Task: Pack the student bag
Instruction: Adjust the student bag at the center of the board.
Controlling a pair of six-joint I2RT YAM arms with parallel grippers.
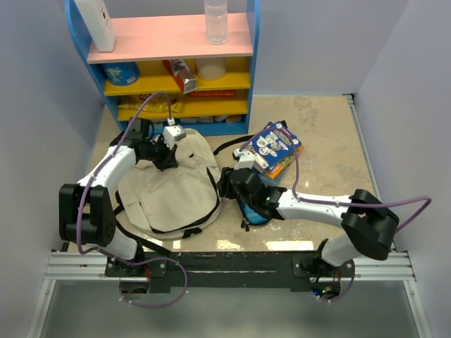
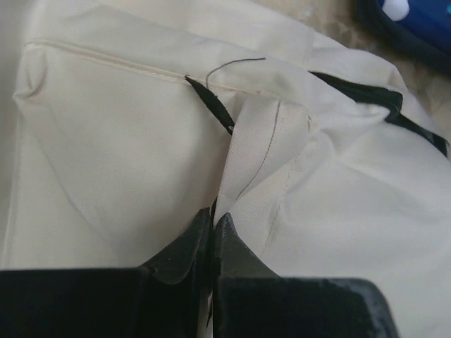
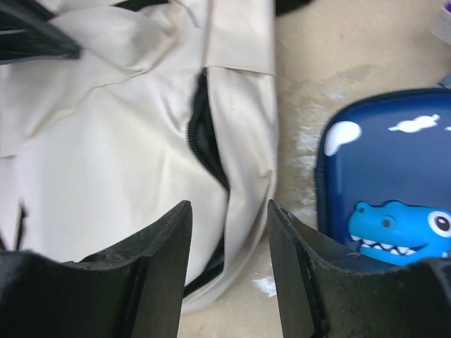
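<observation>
Right now your student bag (image 1: 173, 193) lies flat on the table (image 1: 331, 162), left of centre, in front of the shelf unit (image 1: 176, 46). In the right wrist view one black zip on its right edge gapes a little and shows dark lining. You cannot tell whether anything is inside.

Your left gripper (image 2: 213, 224) sits at the bag's far end. Its jaws are pressed together on a raised fold of the cream fabric, next to a black strap end.

Your right gripper (image 3: 229, 211) hangs over the bag's right edge, just by that zip gap. Its jaws stand apart with nothing between them.

Just beside the bag on the right lies a blue pencil case (image 3: 387, 176) with a dinosaur on it. Its contents do not show.

Count one bag, one pencil case and a stack of colourful books (image 1: 275, 148), which lies beyond the case on the table. The pink top shelf carries two bottles, a white one (image 1: 95, 24) and a clear one (image 1: 216, 21). The yellow shelf below holds a blue tub (image 1: 121, 72) and a few packets too small to name.
</observation>
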